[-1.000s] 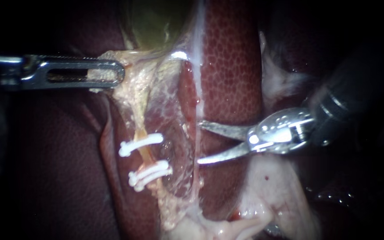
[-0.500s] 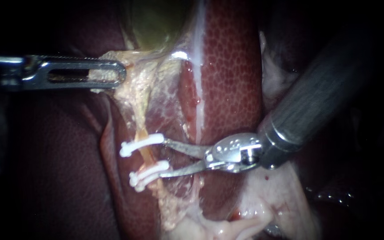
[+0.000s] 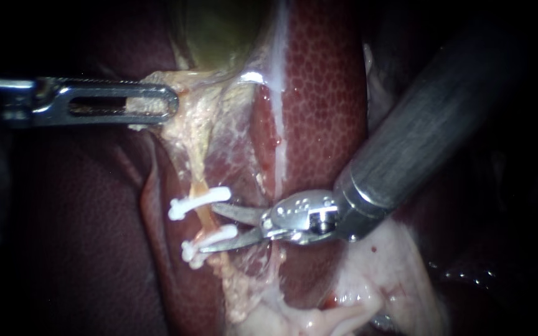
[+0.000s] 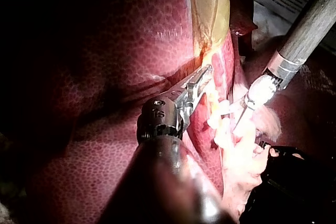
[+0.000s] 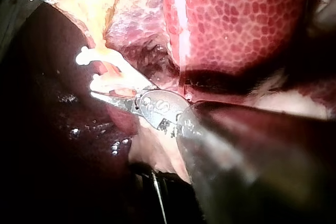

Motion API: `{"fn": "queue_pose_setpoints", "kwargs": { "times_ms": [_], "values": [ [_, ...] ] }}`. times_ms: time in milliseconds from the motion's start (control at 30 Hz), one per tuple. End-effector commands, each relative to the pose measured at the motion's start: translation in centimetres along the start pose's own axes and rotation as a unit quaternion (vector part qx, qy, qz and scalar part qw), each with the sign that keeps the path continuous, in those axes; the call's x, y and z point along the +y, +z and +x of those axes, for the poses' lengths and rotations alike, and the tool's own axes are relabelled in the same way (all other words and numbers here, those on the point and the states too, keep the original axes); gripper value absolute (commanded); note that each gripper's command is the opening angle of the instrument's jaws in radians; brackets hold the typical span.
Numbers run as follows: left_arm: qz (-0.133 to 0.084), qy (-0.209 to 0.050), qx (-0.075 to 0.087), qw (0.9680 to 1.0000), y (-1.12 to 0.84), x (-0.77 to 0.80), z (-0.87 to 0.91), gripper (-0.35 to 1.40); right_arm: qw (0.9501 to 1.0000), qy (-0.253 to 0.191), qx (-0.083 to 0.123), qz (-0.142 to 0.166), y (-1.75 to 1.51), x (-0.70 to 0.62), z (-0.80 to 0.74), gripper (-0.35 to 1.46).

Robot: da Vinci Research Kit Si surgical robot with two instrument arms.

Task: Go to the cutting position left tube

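Observation:
A thin yellowish tube (image 3: 205,218) runs down the pale tissue, crossed by an upper white clip (image 3: 198,202) and a lower white clip (image 3: 210,241). My right instrument (image 3: 208,228) comes in from the upper right with its two blades open. Their tips reach the tube between the clips, one blade under the upper clip and one along the lower clip. My left instrument (image 3: 151,102) holds its slotted jaws shut on the pale tissue (image 3: 185,118) below the gallbladder (image 3: 219,31), pulling it left. In the right wrist view one blade (image 5: 105,97) lies beside the clips (image 5: 84,56).
Mottled red liver (image 3: 325,93) lies right of the tube, darker liver (image 3: 82,236) to the left. Pale fatty tissue (image 3: 368,274) sits under the right shaft (image 3: 418,130). A thin membrane (image 3: 244,168) spans between the tube and the liver.
My right instrument has moved left across the liver to the tube, its open blades now reaching between the two clips. The left instrument has held still.

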Motion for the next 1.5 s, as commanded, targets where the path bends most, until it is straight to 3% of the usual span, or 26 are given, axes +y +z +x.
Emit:
{"fn": "queue_pose_setpoints", "kwargs": {
  "times_ms": [33,800,1333,1500],
  "values": [
    [0.000,0.000,0.000,1.0000,0.00,0.00,0.00,-0.35,1.0000,0.000,0.004,0.002,0.00,0.00,0.01,1.42],
    [0.000,0.000,0.000,1.0000,0.01,-0.01,0.00,-0.35,0.9991,0.005,0.018,0.037,0.23,0.07,0.16,1.38],
    [-0.001,0.000,0.000,1.0000,0.03,-0.01,0.00,-0.35,0.9963,0.060,0.048,0.040,0.49,0.19,0.26,1.35],
    [-0.001,0.000,-0.001,1.0000,0.04,-0.01,0.00,-0.35,0.9954,0.072,0.047,0.041,0.58,0.19,0.25,1.33]
  ]
}}
